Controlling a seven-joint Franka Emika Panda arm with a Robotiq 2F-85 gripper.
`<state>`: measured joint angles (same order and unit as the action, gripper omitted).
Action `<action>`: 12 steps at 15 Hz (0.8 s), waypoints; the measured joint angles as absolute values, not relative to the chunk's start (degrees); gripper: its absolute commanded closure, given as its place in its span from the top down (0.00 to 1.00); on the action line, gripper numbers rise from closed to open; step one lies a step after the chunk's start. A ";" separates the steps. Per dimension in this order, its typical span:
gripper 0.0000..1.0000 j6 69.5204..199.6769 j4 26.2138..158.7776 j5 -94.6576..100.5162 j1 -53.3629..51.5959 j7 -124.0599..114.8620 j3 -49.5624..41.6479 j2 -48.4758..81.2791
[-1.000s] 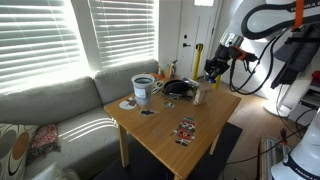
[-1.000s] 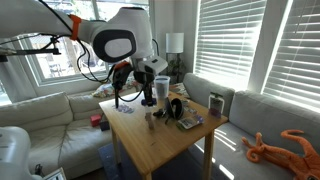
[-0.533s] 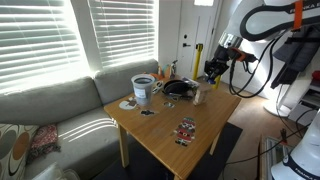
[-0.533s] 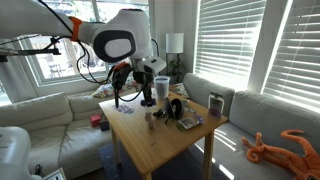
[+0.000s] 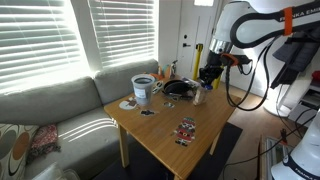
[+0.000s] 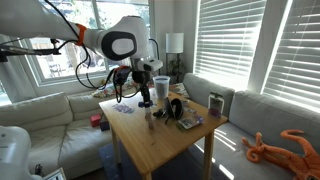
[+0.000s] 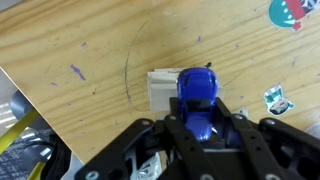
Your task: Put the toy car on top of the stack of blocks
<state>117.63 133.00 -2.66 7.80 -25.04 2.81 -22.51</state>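
The blue toy car (image 7: 197, 98) sits between my gripper's (image 7: 200, 126) black fingers, which are shut on its sides. In the wrist view the car's front overlaps the pale tan top of the stack of blocks (image 7: 162, 88), which stands on the wooden table straight below. In both exterior views the gripper (image 5: 207, 78) (image 6: 145, 99) hangs just above and slightly beside the small stack (image 5: 197, 96) (image 6: 152, 117). The car shows as a small blue shape there.
A white-and-blue bucket (image 5: 143, 90) and a black pan (image 5: 178, 88) stand on the far part of the wooden table (image 5: 165, 140). Stickers and a printed card (image 5: 186, 130) lie on the table. A sofa (image 5: 50, 110) is beside it.
The arm was already over the table, and the gripper with the car has moved only a little.
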 measured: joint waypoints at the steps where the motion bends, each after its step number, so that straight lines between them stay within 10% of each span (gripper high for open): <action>1: 0.10 117.20 132.46 -2.29 7.79 -25.43 3.04 -21.81; 12: 0.10 114.20 129.74 -1.57 7.68 -28.09 3.18 -20.20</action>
